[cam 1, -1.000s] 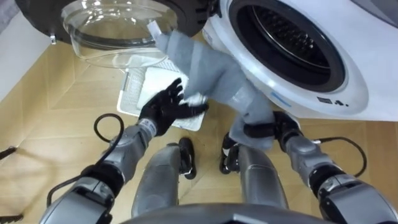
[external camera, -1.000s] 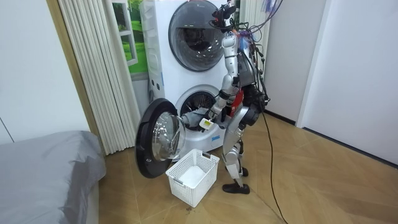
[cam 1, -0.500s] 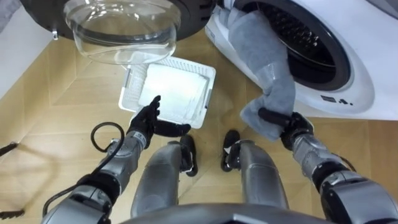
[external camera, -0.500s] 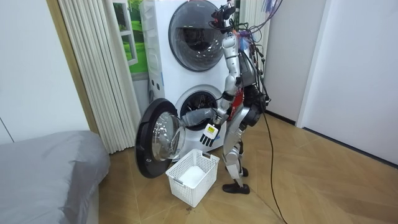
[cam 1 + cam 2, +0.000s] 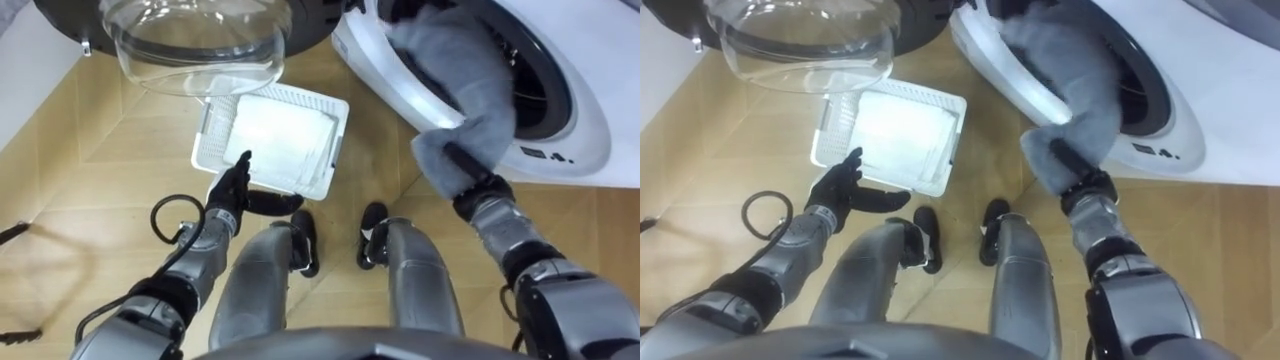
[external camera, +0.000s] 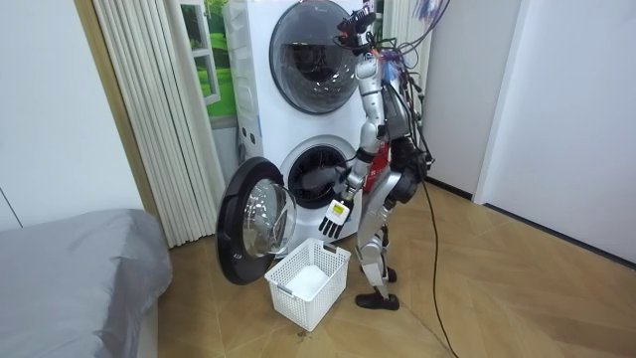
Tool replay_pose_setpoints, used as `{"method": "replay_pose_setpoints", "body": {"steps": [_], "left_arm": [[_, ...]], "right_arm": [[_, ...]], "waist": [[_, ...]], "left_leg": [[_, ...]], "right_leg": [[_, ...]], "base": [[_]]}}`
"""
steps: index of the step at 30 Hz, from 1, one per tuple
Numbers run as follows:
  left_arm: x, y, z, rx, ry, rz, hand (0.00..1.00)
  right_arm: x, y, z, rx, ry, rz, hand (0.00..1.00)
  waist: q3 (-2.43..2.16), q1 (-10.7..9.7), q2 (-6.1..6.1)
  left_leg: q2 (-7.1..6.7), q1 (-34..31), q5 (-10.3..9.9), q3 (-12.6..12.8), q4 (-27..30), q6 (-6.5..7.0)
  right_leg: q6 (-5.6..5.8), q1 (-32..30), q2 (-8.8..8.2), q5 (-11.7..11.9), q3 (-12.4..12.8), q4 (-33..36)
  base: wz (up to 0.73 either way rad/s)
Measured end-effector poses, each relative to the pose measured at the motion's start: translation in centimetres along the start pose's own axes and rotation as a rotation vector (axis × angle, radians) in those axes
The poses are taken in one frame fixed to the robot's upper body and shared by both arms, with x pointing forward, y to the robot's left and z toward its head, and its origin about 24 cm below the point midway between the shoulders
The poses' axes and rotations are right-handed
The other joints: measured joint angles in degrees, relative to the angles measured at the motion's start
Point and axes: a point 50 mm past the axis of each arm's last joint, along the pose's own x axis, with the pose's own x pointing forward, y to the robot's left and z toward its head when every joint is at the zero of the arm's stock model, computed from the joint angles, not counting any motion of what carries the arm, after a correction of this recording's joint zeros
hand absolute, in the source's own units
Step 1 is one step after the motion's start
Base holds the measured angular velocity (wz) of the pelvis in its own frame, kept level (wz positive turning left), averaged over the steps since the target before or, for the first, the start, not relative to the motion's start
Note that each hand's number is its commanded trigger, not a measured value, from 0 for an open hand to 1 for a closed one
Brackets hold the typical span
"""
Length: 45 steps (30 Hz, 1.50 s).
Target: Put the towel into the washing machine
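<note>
Level goes the right hand [image 5: 472, 182]: it has pushed the grey towel [image 5: 455, 70] further into the washing machine [image 5: 575, 110] than half a second ago, fingers clamped round the towel's lower end.

Nearest in, the left hand [image 5: 232, 190] hangs low over the wooden floor [image 5: 90, 170], fingers straight and loose, holding nothing, right at the near edge of the white basket [image 5: 213, 130], where something pale and flat lies inside. Past the basket, the open door [image 5: 190, 45] juts out on the left, glass bowl showing. Further on, the towel drapes over the machine's white front ring, its upper part inside the dark drum opening, its lower part bunched outside. From the room view, the robot stands upright facing the lower machine, basket at its feet, a second machine [image 6: 308, 50] stacked above.
</note>
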Motion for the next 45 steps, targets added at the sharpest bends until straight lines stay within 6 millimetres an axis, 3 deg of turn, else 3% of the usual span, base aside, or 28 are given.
{"method": "replay_pose_setpoints", "body": {"steps": [4, 9, 10, 13, 16, 24, 34, 45], "left_arm": [[0.1, 0.0, 0.2, -0.002, -0.005, 0.016, 0.00], [-0.1, 0.2, -0.1, -0.002, -0.001, 0.026, 0.00], [-0.1, 0.2, -0.2, 0.006, -0.001, 0.030, 0.00], [-0.1, 0.3, 0.1, 0.028, -0.013, 0.035, 0.00], [-0.1, 0.6, 0.2, 0.034, -0.018, 0.039, 0.00], [0.0, 1.3, 0.6, 0.032, -0.029, 0.054, 0.00], [0.0, 1.0, 0.5, 0.070, -0.004, 0.056, 0.00], [0.2, 0.3, 0.7, 0.090, -0.008, 0.029, 0.00]], "right_arm": [[-0.1, 1.9, 1.7, 0.089, -0.032, 0.021, 1.00], [-0.4, 4.4, 3.3, 0.153, -0.059, 0.051, 1.00], [-0.5, 4.8, 4.0, 0.189, -0.066, 0.053, 0.94], [-0.6, 5.6, 5.8, 0.256, -0.093, 0.075, 0.00], [-0.9, 6.7, 7.3, 0.345, -0.099, 0.120, 0.00], [-1.4, 8.2, 8.0, 0.533, -0.038, 0.157, 0.00], [-1.7, 8.5, 9.1, 0.692, 0.016, 0.074, 0.00], [-1.8, 8.7, 9.4, 0.726, 0.030, 0.031, 0.00]], "waist": [[0.31, -0.11, -0.81], [0.27, -1.36, -1.63], [0.26, -1.48, -1.66], [0.25, -1.48, -1.68], [0.29, -1.50, -2.08], [0.48, -1.80, -3.67], [0.44, -3.19, -3.85], [0.33, -2.97, -3.63]], "left_leg": [[-0.65, -0.01, 0.18, 0.54, -0.05, 0.32], [-0.85, -1.02, 0.33, 0.89, 0.51, 0.59], [-0.90, -1.13, 0.33, 0.91, 0.71, 0.59], [-0.88, -1.38, 0.34, 1.20, 0.87, 0.72], [-1.09, -1.41, 0.30, 1.58, 0.88, 0.87], [-1.52, -1.85, 0.36, 3.21, 1.00, 1.47], [-2.68, -2.83, 0.31, 3.04, 0.96, 3.34], [-2.67, -3.00, 0.09, 3.14, 1.53, 3.70]], "right_leg": [[0.38, -0.93, -0.38, -0.24, 1.26, 1.25], [0.53, -1.98, -1.05, -0.32, 1.08, 2.00], [0.60, -1.99, -1.17, -0.35, 1.06, 2.10], [0.82, -2.09, -1.32, -0.27, 1.03, 2.09], [1.00, -2.58, -1.56, -0.38, 1.49, 2.77], [1.17, -4.33, -2.12, -0.69, 2.97, 4.79], [2.70, -4.96, -3.19, -0.89, 2.78, 5.34], [2.99, -4.99, -3.24, -0.83, 2.79, 5.58]], "base": [[-0.02], [0.02], [0.00], [0.01], [0.00], [-0.01], [0.08], [0.00]]}}
